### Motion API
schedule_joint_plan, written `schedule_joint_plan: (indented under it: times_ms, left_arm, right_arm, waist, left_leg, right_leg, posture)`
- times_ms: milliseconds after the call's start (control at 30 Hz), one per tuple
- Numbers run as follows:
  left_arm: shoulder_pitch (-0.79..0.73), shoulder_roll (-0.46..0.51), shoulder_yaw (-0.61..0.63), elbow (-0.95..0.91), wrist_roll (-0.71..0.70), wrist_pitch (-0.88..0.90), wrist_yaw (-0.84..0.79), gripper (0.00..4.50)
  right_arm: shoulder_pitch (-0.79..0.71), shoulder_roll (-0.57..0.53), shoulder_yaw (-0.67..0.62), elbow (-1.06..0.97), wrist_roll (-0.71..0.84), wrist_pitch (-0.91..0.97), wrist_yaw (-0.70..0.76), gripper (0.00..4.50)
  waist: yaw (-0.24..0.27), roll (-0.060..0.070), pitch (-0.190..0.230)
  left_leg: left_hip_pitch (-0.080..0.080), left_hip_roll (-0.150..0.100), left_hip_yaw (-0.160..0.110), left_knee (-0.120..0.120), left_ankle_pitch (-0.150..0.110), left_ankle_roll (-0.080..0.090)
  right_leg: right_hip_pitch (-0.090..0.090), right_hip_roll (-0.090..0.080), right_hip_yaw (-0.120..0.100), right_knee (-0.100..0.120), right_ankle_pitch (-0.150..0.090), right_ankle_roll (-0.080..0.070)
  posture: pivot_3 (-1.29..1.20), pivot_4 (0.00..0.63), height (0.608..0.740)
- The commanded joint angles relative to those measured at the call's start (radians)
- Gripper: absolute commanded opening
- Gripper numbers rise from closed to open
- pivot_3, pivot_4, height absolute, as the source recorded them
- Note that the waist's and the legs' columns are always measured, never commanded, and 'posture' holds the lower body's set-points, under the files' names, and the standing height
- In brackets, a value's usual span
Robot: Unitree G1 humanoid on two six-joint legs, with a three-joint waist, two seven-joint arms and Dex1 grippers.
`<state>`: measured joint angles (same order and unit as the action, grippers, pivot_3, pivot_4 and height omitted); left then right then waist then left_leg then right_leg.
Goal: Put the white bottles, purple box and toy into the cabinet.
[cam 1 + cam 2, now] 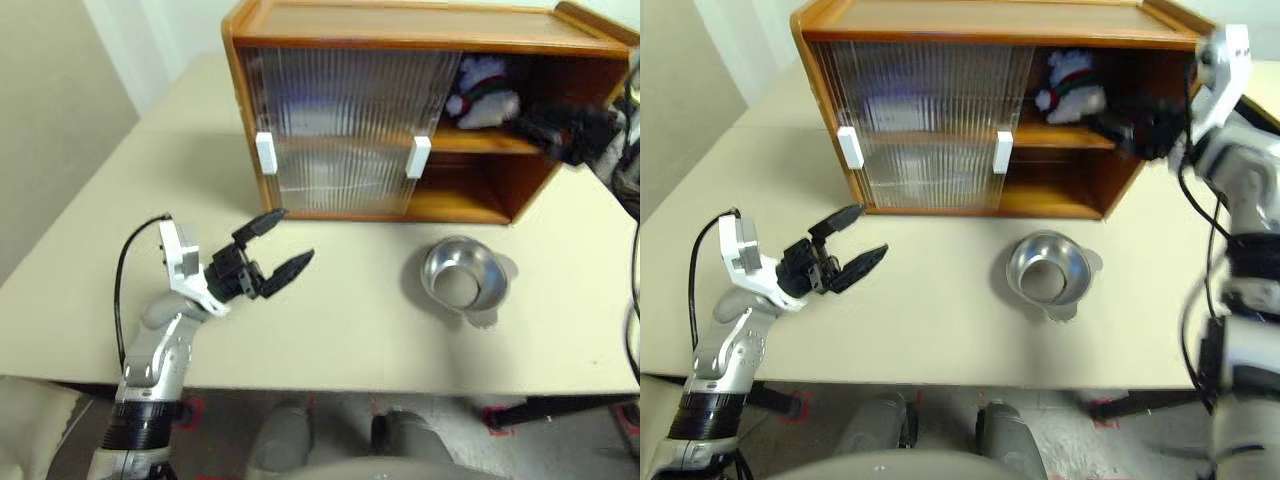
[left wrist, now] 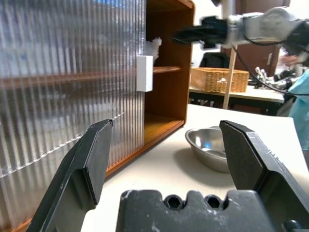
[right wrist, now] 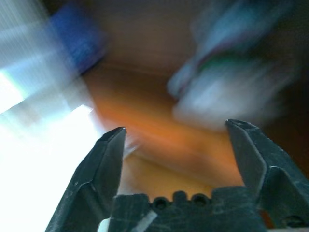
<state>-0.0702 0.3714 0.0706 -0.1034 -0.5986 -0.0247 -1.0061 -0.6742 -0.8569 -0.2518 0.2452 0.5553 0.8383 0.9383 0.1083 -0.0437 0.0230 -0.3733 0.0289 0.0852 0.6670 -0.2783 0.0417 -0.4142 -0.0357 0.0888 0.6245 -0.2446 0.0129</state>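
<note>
The cabinet (image 1: 250, 110) stands at the back of the table, its two ribbed sliding doors (image 1: 340, 130) covering the left and middle. The right part is open. There the toy (image 1: 485, 95) lies on the upper shelf, white plush with a red and green scarf. My right gripper (image 1: 1117, 128) is open and empty at the open side, just in front of and right of the toy (image 3: 231, 92). My left gripper (image 1: 297, 234) hovers open and empty over the table before the left door. Pale and bluish shapes show through the doors; the white bottles and purple box are hidden.
A round metal bowl (image 1: 462, 278) sits on the table (image 1: 340, 330) in front of the cabinet's open side, right of my left gripper. Each door has a white handle (image 1: 265, 152). A wicker basket (image 2: 219, 79) stands on another table beyond.
</note>
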Motion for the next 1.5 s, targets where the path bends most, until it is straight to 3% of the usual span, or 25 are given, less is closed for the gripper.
schedule_joint_plan:
  times_ms: [33,233,433,733,1233,1333,1500]
  left_arm:
    - [0.004,0.003,-0.005,-0.008,0.004,0.007,-0.006,4.5]
    - [-0.005,0.0,-0.02,-0.007,0.002,0.013,-0.019,4.5]
    - [-0.009,-0.001,-0.023,-0.006,-0.001,0.022,-0.024,4.5]
    - [-0.012,-0.003,-0.023,0.002,0.008,0.026,-0.022,4.5]
    - [-0.024,0.004,-0.01,0.016,0.008,0.026,-0.026,4.5]
    - [-0.024,0.007,-0.01,0.017,0.011,0.027,-0.027,4.5]
    - [-0.023,0.009,-0.01,0.018,0.013,0.026,-0.026,4.5]
  right_arm:
    - [0.07,-0.059,-0.031,-0.074,0.091,0.157,0.06,4.45]
    - [0.234,-0.069,-0.088,-0.06,0.111,0.235,0.017,4.45]
    - [0.264,-0.004,-0.167,0.055,0.057,0.135,-0.125,4.45]
    - [0.337,0.117,-0.218,0.092,0.034,0.172,-0.31,4.45]
    - [0.378,0.21,-0.279,0.057,0.152,0.392,-0.352,4.45]
    - [0.372,0.236,-0.301,0.044,0.177,0.415,-0.366,3.83]
    - [0.367,0.245,-0.313,0.033,0.199,0.435,-0.378,2.0]
  waist:
    - [0.003,0.0,0.0]
    - [0.003,0.0,0.0]
    - [-0.007,0.0,0.0]
    - [-0.01,0.001,-0.002]
    - [-0.011,0.001,-0.002]
    - [-0.012,0.001,-0.002]
    - [-0.012,0.001,-0.002]
  left_leg:
    - [0.0,0.0,0.0,0.0,0.0,0.0]
    - [0.001,0.0,0.0,0.006,0.0,0.0]
    - [0.0,0.0,0.001,0.013,0.001,0.002]
    - [0.001,0.0,0.002,0.013,0.001,0.002]
    - [0.001,0.0,0.002,0.013,0.001,0.002]
    - [0.001,0.0,0.002,0.013,0.001,0.002]
    - [0.001,0.0,0.002,0.013,0.001,0.002]
  right_leg:
    - [0.0,0.0,0.0,0.0,0.0,0.0]
    - [0.003,0.004,-0.001,0.001,0.0,0.0]
    - [0.004,0.004,0.0,0.001,-0.001,0.006]
    - [0.005,0.005,0.002,0.002,0.001,0.004]
    - [0.005,0.005,0.002,0.001,0.0,0.006]
    - [0.005,0.005,0.002,0.001,-0.001,0.007]
    - [0.005,0.005,0.002,0.001,-0.001,0.007]
  posture:
    - [0.2,0.0,0.74]
    - [0.19,0.0,0.74]
    - [0.18,0.0,0.74]
    - [0.18,0.0,0.74]
    - [0.19,0.0,0.74]
    - [0.18,0.0,0.74]
    - [0.19,0.0,0.74]
